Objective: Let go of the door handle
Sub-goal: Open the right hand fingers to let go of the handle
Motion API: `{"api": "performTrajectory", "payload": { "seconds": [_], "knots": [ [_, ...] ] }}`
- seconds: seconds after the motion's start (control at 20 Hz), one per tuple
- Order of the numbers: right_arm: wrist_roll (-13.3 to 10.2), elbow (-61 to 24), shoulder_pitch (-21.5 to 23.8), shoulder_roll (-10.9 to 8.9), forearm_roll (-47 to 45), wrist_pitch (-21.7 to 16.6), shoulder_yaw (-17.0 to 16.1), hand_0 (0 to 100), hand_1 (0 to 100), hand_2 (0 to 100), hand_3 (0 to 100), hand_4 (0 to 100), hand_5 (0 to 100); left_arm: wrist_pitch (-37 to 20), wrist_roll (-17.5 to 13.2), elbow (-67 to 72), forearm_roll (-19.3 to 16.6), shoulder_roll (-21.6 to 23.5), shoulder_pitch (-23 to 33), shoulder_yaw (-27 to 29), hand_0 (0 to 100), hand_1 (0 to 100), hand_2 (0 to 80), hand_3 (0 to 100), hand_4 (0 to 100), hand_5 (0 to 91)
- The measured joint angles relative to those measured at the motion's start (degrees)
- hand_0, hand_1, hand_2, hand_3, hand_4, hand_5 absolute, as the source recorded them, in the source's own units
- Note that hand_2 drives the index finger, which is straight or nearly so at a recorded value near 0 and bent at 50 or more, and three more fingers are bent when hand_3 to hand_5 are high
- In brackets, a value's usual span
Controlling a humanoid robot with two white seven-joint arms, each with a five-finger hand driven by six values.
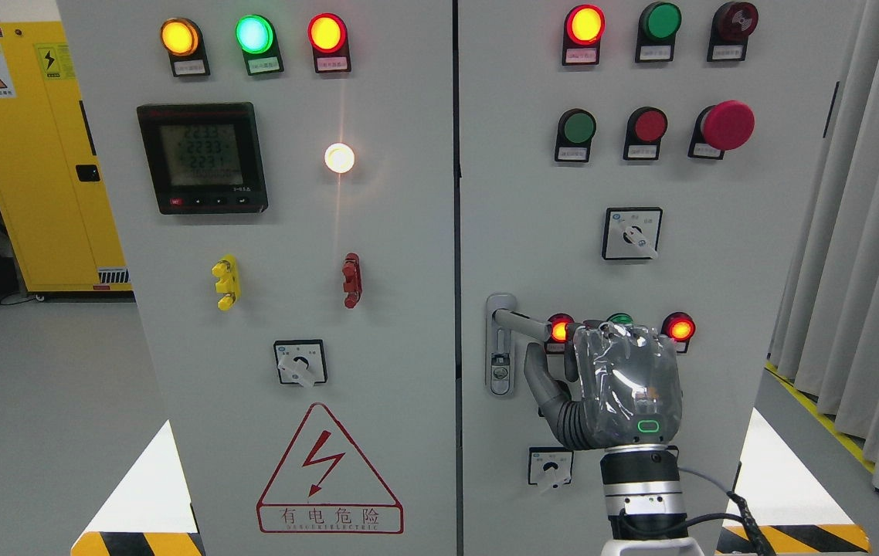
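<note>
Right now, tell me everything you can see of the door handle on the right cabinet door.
The door handle is a grey, metal-looking lever on a tall narrow backplate with a round keyhole low down, near the right door's left edge. The lever sticks out to the right, roughly level. Its far end is hidden behind the right hand, whose fingers curl over it while the thumb reaches up from below. Whether they still grip it tightly cannot be told.

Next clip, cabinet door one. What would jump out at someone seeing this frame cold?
The lit indicator lamps along the top of the grey electrical cabinet, plus the big red mushroom button at upper right. Then the right hand, low on the right door, fingers at the door handle. A red lightning warning triangle marks the left door's bottom.
</note>
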Motion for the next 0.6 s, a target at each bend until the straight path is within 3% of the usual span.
{"api": "performTrajectory", "payload": {
  "seconds": [0.2,0.3,0.35,0.4,0.45,0.5,0.55,0.6],
  "knots": [
    [-0.3,-1.3,1.9,-0.67,-0.1,-0.1,-0.1,56,38,85,100,100,100,0.0,0.0,0.0,0.0,0.0,0.0,0.0,12,56,0.0,0,0,0.0],
    [-0.4,-2.3,3.3,-1.19,-0.4,-0.2,-0.3,56,38,74,100,96,96,0.0,0.0,0.0,0.0,0.0,0.0,0.0,12,56,0.0,0,0,0.0],
    [-0.5,-2.8,4.0,-1.45,-0.7,-0.4,-0.5,54,37,64,97,88,84,0.0,0.0,0.0,0.0,0.0,0.0,0.0,12,56,0.0,0,0,0.0],
    [-0.8,-3.2,4.7,-1.71,-1.0,-0.6,-0.7,54,37,63,94,86,77,0.0,0.0,0.0,0.0,0.0,0.0,0.0,12,56,0.0,0,0,0.0],
    [-1.2,-3.8,5.3,-2.02,-1.4,-0.9,-0.9,52,37,52,77,72,49,0.0,0.0,0.0,0.0,0.0,0.0,0.0,12,56,0.0,0,0,0.0],
    [-1.7,-4.2,5.8,-2.41,-1.8,-1.1,-1.2,52,37,52,76,72,48,0.0,0.0,0.0,0.0,0.0,0.0,0.0,12,56,0.0,0,0,0.0],
    [-2.1,-4.7,6.2,-2.84,-2.3,-1.2,-1.5,51,37,48,72,67,41,0.0,0.0,0.0,0.0,0.0,0.0,0.0,12,56,0.0,0,0,0.0],
    [-2.3,-5.3,6.7,-3.25,-2.8,-1.5,-1.8,48,37,32,48,43,17,0.0,0.0,0.0,0.0,0.0,0.0,0.0,12,56,0.0,0,0,0.0]
  ]
}}
